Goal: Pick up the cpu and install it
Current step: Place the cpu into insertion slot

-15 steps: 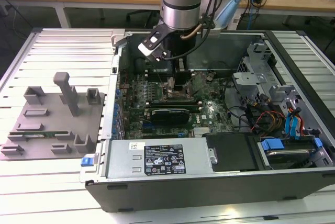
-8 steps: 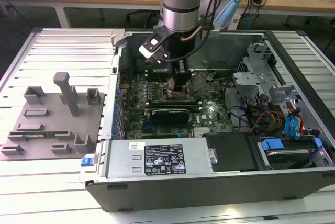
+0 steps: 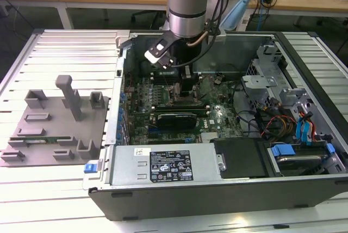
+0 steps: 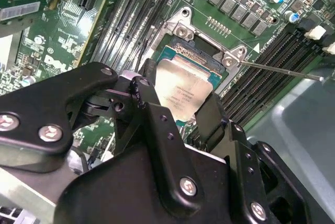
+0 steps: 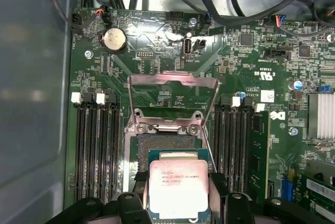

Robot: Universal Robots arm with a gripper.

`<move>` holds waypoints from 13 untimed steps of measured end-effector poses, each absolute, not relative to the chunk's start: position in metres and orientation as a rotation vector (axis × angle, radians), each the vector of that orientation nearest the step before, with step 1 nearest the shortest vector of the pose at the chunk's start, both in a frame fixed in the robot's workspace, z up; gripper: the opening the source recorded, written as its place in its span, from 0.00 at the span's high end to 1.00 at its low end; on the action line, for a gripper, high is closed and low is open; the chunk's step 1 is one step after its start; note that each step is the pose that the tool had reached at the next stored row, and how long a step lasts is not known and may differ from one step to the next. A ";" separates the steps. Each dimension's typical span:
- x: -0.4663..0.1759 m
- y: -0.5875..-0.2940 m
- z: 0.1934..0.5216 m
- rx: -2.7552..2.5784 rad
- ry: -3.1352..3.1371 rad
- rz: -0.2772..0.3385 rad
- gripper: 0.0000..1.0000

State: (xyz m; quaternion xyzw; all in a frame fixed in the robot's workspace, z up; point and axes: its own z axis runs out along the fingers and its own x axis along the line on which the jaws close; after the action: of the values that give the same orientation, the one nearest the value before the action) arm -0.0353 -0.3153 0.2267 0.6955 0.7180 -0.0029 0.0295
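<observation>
Closest to the wrist cameras, the black two-fingered end effector (image 4: pixel 180 98) is clenched on the small flat square cpu with the pale silvery metal top (image 4: pixel 184 89), with one finger against each of two opposite edges. Judging by that grasp, the pick-up is done. The install is not: in the first wrist view the chip hangs low over the square dark metal-framed socket (image 5: pixel 162 143) and covers only part of it. Whether it touches the socket bed I cannot tell. Just beyond, the socket's silvery hinged load plate (image 5: pixel 172 79) stands folded open, so I judge that seating, letting go and closing the plate are all left to do.

In the exterior view the arm reaches down at the upper centre of the frame into the open dark grey computer case (image 3: pixel 217 200). The case lies on the pale slatted metal worktop (image 3: pixel 54 200). At the exterior view's left, well apart from the case, sits the grey plastic tray (image 3: pixel 54 129), with a long thin green memory stick (image 3: pixel 39 139) lying in it.

Counted:
- one end effector with two fingers
- one cpu
- one socket with one load plate
- one case
- one tray
- one loose memory stick
</observation>
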 end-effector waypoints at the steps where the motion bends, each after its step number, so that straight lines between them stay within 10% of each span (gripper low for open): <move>1: -0.035 -0.315 0.225 2.146 2.213 -0.009 0.45; 13: -0.035 -0.312 0.206 2.173 2.188 -0.009 0.45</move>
State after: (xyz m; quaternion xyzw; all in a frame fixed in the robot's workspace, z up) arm -0.0353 -0.3119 0.2061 0.7044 0.7092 -0.0028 0.0291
